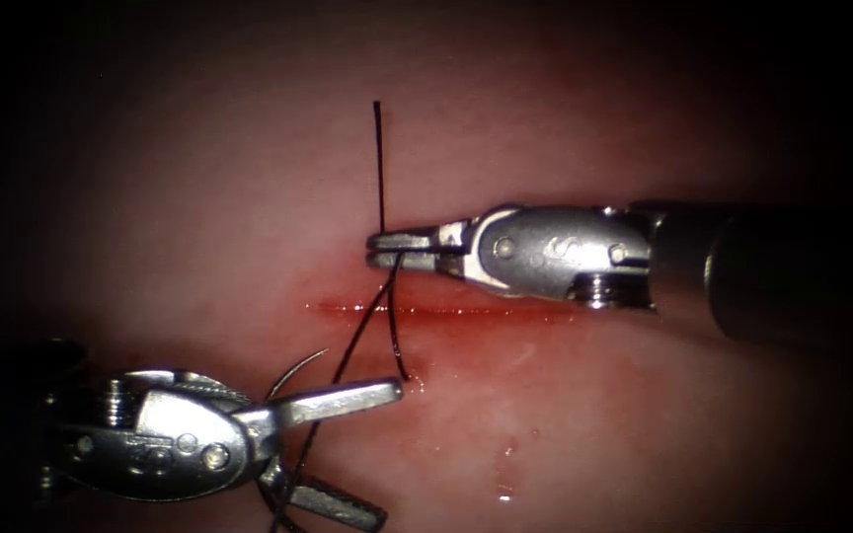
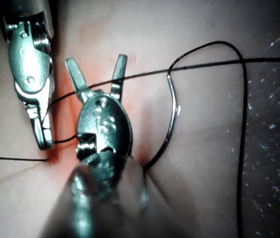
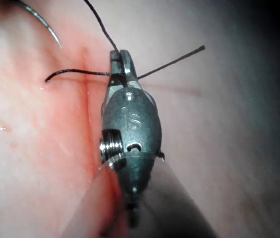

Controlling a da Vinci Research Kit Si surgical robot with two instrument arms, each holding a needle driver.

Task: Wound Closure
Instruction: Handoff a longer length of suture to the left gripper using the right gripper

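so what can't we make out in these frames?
- Needle: endoscope view shows part of its curve; the rest sits behind the open left tool.
- Thread: right tool is shut on it; the exact grip spot is hidden between the jaws.
- Thread below the left tool: lost in the dark edge.

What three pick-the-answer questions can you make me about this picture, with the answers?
1. Where is the needle? A in the right tool; B loose on the tissue by the left tool; C held by both tools.
2. What colour is the thread? A black; B white; C blue.
3. How are the left tool's jaws? A open; B shut on needle; C shut on thread.
Answers: B, neither tool holds it; A, the strand the right tool grips is black; A, they gape, holding nothing.
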